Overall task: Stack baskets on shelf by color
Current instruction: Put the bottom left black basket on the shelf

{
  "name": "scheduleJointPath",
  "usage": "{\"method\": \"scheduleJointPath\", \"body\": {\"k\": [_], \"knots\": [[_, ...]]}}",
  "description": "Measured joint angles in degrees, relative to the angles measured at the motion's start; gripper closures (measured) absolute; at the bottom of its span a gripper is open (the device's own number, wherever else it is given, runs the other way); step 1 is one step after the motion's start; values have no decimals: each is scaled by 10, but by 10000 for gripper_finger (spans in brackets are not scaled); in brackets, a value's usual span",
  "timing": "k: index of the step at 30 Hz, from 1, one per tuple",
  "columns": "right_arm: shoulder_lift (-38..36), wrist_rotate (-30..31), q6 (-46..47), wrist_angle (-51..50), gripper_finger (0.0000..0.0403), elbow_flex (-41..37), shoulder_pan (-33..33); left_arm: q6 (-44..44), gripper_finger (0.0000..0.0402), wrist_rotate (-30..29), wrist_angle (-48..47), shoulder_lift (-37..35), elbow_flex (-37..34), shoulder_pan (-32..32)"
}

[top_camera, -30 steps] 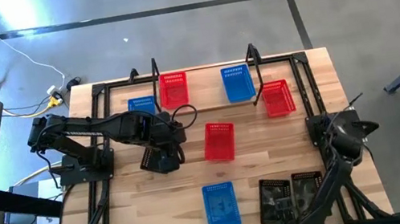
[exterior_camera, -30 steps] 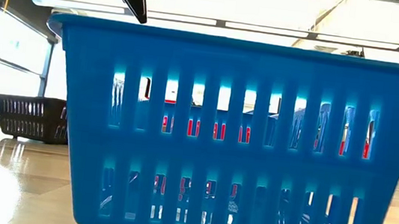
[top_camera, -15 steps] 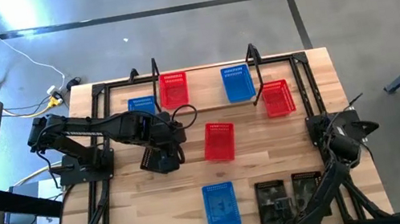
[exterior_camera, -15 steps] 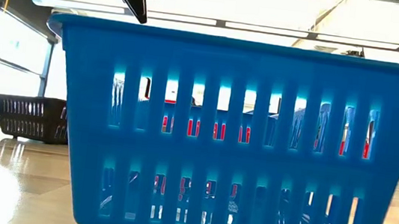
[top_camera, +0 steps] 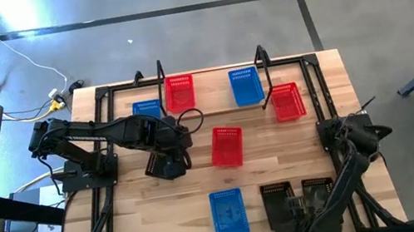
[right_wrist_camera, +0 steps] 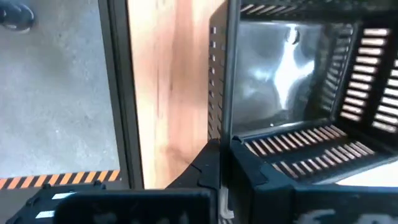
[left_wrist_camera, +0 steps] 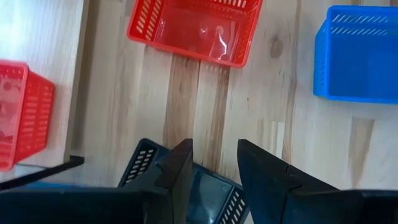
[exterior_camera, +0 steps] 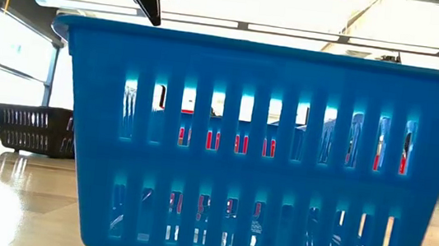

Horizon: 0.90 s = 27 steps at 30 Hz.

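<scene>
A: Which step is in hand?

B: The pick. The right gripper [right_wrist_camera: 221,163] is clenched on the rim wall of a black basket [top_camera: 279,205] at the table's near edge; the basket's open mouth sits just ahead of the fingers. A second black basket [top_camera: 319,196] lies just beside the held one.

A: And the left arm?

B: Waiting mid-table. The left gripper [left_wrist_camera: 214,165] hangs with jaws apart over a dark basket [left_wrist_camera: 205,186] directly beneath them, nothing visibly gripped. A loose red basket [top_camera: 226,145] lies just beyond its fingertips.

A: The shelf?

B: The shelf [top_camera: 217,101] is across the table from the right gripper, carrying a red basket [top_camera: 179,92] and a blue basket [top_camera: 246,86].

A: Next move?

B: Likely a clean lift clear of the neighbouring black basket, then a long carry to a free shelf spot.
</scene>
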Motion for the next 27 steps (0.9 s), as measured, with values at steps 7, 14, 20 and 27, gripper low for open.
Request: {"method": "scheduleJointPath", "body": {"k": [7,14,20,27], "knots": [[-51,52,-17,-20,402,0,-28,-11,286,0,-28,0,0,0],[-102,109,-77,-28,402,0,-80,-11,286,-1,-53,0,0,0],[-127,136,-164,-30,403,0,-144,-11,286,-15,-68,0,0,6],[-127,138,-295,-30,403,0,-227,-12,286,-24,-69,0,0,29]]}}
